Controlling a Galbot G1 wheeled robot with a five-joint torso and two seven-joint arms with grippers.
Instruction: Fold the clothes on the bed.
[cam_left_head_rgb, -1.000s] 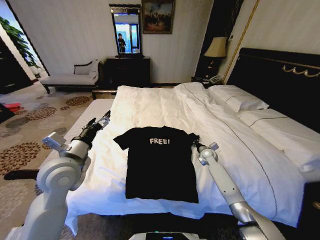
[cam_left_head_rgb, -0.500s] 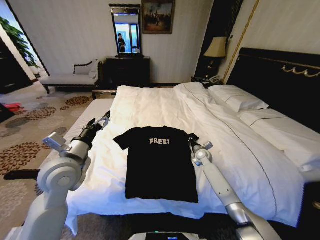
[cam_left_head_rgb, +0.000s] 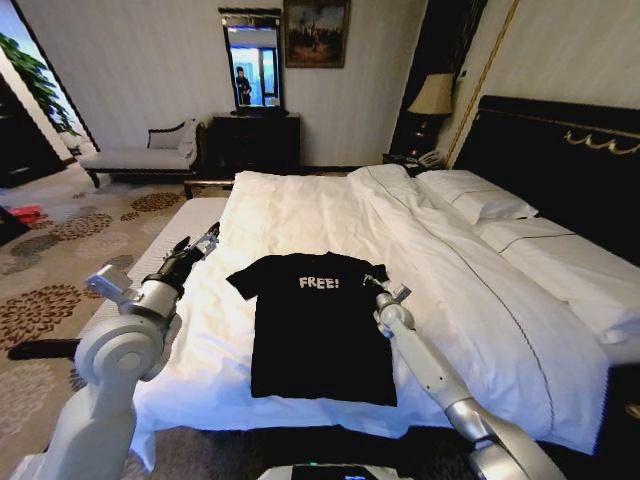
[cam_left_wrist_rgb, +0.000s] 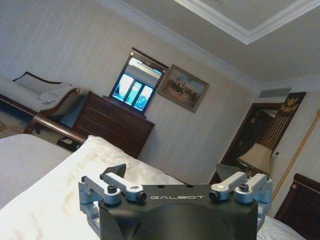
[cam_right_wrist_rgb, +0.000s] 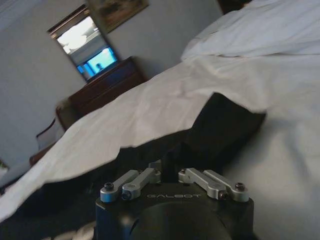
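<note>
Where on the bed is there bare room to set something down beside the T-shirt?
Bare duvet lies between the T-shirt and the pillows, and along the bed beyond the lettering. It is crowded at the sleeves: right hand on one, left hand near the other.

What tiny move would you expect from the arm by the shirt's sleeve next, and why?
Probably opening the fingers further at that sleeve. The right gripper sits at the sleeve of the black T-shirt, fingers starting to open on dark cloth, and the shirt lies flat, unfolded, on the bed.
</note>
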